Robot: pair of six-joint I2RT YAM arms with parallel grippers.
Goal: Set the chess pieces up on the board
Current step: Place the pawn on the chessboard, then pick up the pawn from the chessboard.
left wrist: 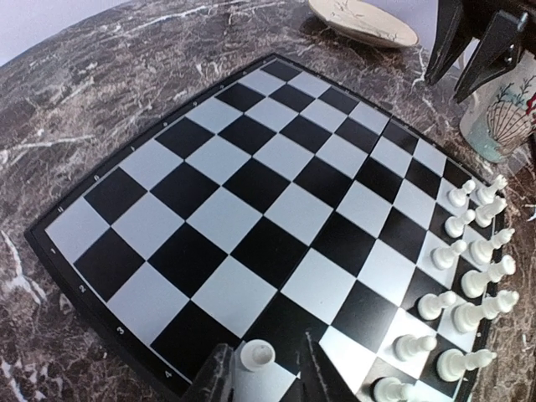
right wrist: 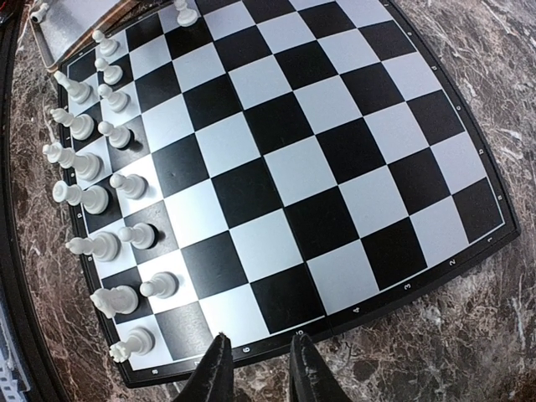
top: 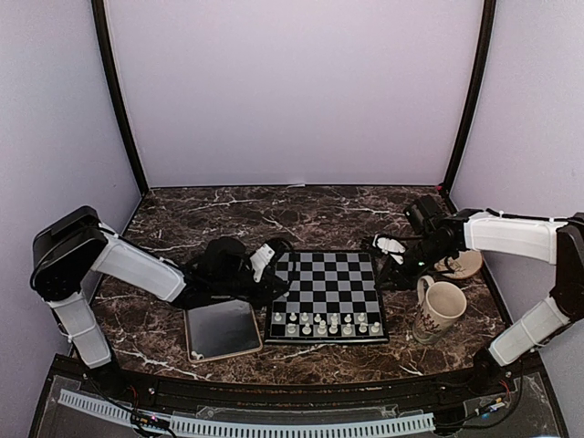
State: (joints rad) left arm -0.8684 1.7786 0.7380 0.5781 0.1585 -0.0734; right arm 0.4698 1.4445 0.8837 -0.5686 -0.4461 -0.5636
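Finds the left pincer part open over the board's left edge, a pawn apparently standing between its fingers, seemingly against one and clear of the other, so probably not gripped. Risks tipping that pawn on lifting away if a finger drags it, or sending it rolling toward the two ranks of pieces along the near edge. Finds the right pincer open and empty by the right edge, near the mug; could clip the end pieces if swung low.
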